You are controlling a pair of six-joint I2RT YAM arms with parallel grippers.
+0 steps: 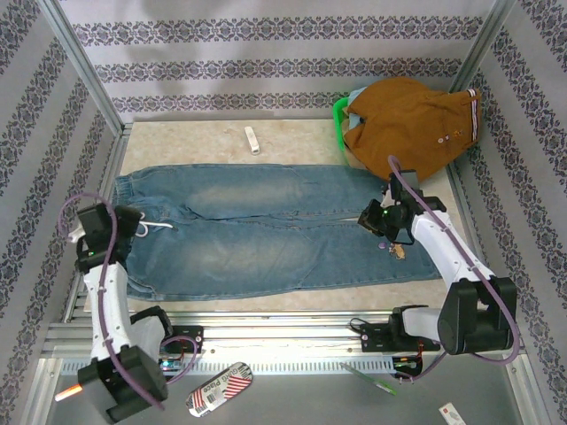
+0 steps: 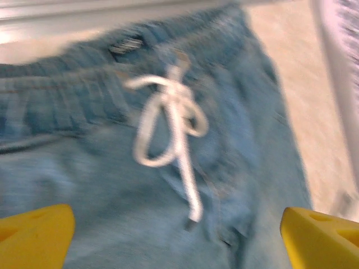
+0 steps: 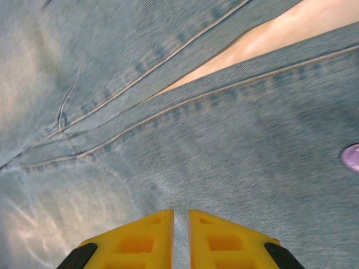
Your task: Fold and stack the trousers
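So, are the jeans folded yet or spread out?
Spread out: the jeans lie full length across the table, legs side by side, waistband at left.

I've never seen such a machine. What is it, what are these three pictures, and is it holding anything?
Two robot arms are bolted at the near edge of a table. The overhead picture shows both above light-blue jeans spread flat on it; brown clothing sits at the far right. The other two pictures come from a camera on each wrist, yellow fingers in view. The left gripper is open over the white drawstring, holding nothing. The right gripper has fingers nearly together over the legs; whether they pinch cloth is unclear.
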